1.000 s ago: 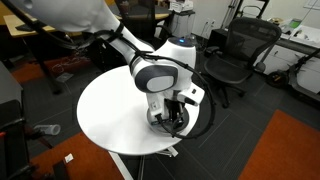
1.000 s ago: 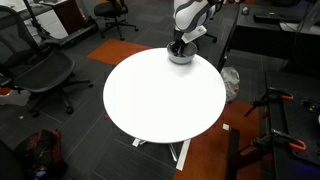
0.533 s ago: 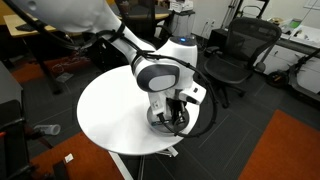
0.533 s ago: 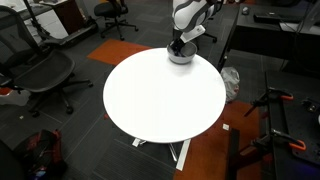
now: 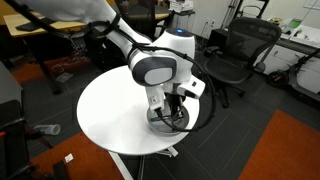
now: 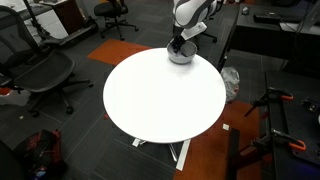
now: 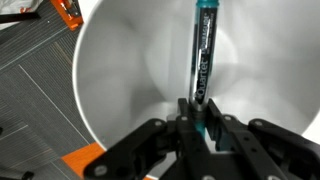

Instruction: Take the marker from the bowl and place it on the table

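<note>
Jaws: in the wrist view the two dark fingers (image 7: pixel 186 125) are drawn together on the near end of the pen, clamping it between them.
Marker: the short slim teal-blue marker with a dark middle (image 7: pixel 203 55) runs straight away from the jaws, its far tip pointing at the bowl's far wall. It sits in line with the grip rather than across it.
Why held so: pinching one end leaves the rest of the stick free of the wall, which I judge suits a straight lift out.
Bowl: the round shiny grey metal bowl (image 7: pixel 120 80) surrounds the marker on all sides. Whether the far tip touches the metal I cannot tell.
Bench: the large round white-topped bench (image 5: pixel 105 115) carries the bowl near its edge, under the arm's white wrist (image 5: pixel 155 72). In an exterior view the bowl (image 6: pixel 181 57) sits at the bench's (image 6: pixel 160 100) far rim.
Step in hand: the marker seems gripped but not yet clear of the bowl. The set-down on the white top is not yet done.
Beyond: black office chairs (image 5: pixel 235 50) stand on the dark carpet.
</note>
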`<action>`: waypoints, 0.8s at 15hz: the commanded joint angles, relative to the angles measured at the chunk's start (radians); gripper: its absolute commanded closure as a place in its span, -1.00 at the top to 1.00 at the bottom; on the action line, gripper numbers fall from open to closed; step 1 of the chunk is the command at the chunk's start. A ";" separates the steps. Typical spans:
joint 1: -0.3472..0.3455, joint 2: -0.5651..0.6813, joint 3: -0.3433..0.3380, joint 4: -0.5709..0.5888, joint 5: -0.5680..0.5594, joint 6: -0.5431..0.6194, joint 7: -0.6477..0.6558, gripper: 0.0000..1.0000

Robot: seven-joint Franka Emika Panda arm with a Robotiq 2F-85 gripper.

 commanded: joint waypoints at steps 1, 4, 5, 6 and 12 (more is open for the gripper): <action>0.036 -0.145 -0.012 -0.171 -0.002 0.063 0.006 -0.90; 0.066 -0.230 -0.017 -0.264 -0.017 0.099 0.008 -0.90; 0.080 -0.255 -0.021 -0.288 -0.027 0.104 0.010 -0.90; 0.089 -0.280 -0.020 -0.314 -0.035 0.110 0.009 -0.90; 0.152 -0.380 -0.003 -0.426 -0.082 0.120 -0.008 -0.90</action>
